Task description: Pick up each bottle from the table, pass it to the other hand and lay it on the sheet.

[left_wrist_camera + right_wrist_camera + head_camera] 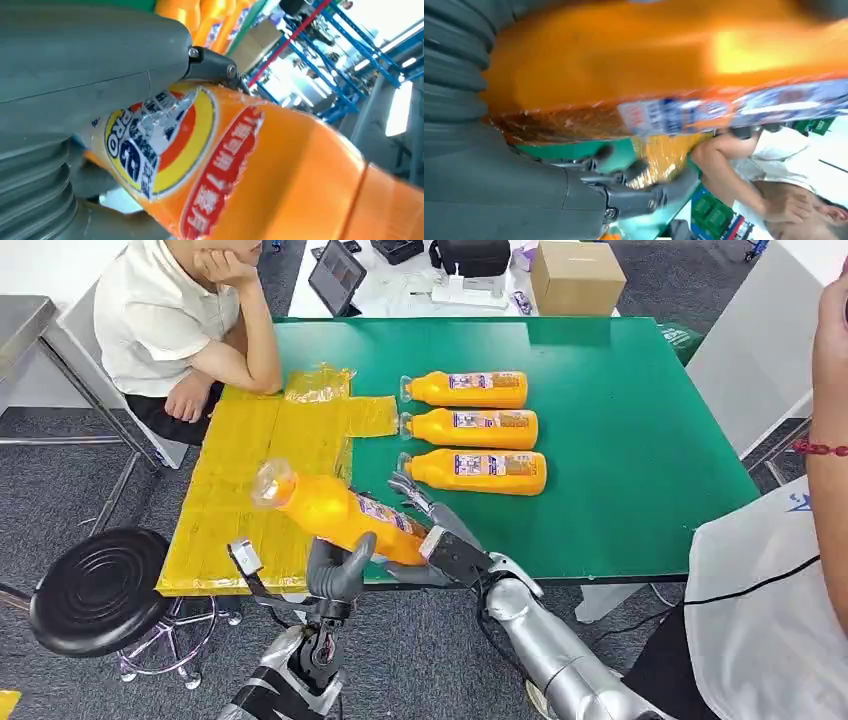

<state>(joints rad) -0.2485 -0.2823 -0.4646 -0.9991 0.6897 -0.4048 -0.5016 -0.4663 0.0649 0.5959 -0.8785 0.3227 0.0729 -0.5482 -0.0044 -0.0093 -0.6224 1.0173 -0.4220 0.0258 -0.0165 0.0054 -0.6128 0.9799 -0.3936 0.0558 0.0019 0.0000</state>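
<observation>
The handover is in hand: one bottle (335, 512) hangs tilted in the air over the table's (640, 460) near edge, base toward the right hand (440, 535), cap up and out over the sheet (250, 490). Both hands are on it. The right hand is open at the base end, its fingers straight and spread, and in the right wrist view the bottle's orange body lies straight across that palm. The left hand (340, 570) comes up from below with its thumb and fingers cupped round the middle of the bottle; the left wrist view shows the label pressed right against the thumb, so I judge it a hold, though how firm it is cannot be told. Next, as I read it, the left hand must wait while the right, already letting go, draws back, then swing the bottle left and lay it on its side on the sheet, which covers the table's near left corner. Three more bottles (470, 430) lie side by side mid-table, caps toward the sheet, well apart from both hands.
</observation>
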